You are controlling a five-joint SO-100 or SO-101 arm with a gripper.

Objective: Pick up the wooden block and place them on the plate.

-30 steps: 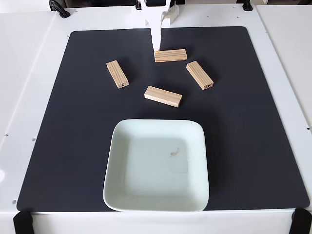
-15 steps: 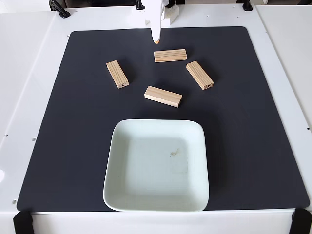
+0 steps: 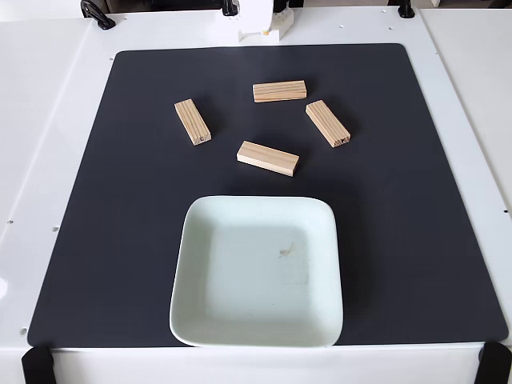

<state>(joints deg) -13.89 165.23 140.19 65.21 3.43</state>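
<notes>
Several pale wooden blocks lie flat on the black mat in the fixed view: one at the left [image 3: 192, 122], one at the top [image 3: 279, 90], one at the right [image 3: 327, 123] and one in the middle [image 3: 268, 158]. The mint-white plate [image 3: 182, 264] sits below them near the mat's front edge, with only a brownish speck inside. A piece of the white arm [image 3: 258, 22] shows at the top edge, well away from every block. Its fingers cannot be made out, and nothing is held.
The black mat [image 3: 128, 200] covers most of the white table [image 3: 48, 120]. Black clamps sit at the table's back corners [image 3: 98, 14] and front corners [image 3: 34, 364].
The white finger that pointed down at the top block's left end has drawn back up and out past the mat's far edge. The blocks and plate have not moved.
</notes>
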